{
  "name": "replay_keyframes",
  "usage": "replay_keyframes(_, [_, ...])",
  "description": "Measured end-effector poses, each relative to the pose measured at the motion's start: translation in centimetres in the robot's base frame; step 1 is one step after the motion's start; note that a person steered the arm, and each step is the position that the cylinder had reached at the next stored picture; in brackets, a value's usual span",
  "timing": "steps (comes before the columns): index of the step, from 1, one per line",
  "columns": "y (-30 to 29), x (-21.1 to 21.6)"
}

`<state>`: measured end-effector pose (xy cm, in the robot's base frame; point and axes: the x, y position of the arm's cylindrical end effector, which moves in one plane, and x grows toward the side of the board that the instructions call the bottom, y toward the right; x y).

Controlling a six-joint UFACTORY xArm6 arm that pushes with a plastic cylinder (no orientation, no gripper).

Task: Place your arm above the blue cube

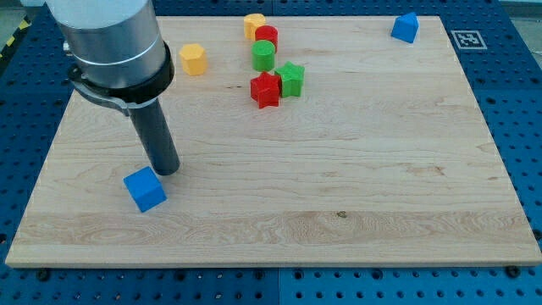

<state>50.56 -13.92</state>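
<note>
A blue cube [145,188] lies on the wooden board [339,169] at the view's lower left. My tip [166,169] rests on the board just to the upper right of the cube, almost touching it. The dark rod rises to the arm's grey body at the view's top left. A second blue block [406,27], wedge-like in shape, sits at the view's top right.
A yellow block [193,59] lies at the top left of centre. A cluster at the top centre holds a yellow heart-shaped block, a red cylinder [267,37], a green cylinder [264,56], a red star [265,90] and a green star [291,79].
</note>
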Motion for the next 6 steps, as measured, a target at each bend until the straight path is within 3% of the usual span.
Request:
replay_keyframes(3, [0.0,-4.7])
replay_keyframes(6, [-1.1,-3.1])
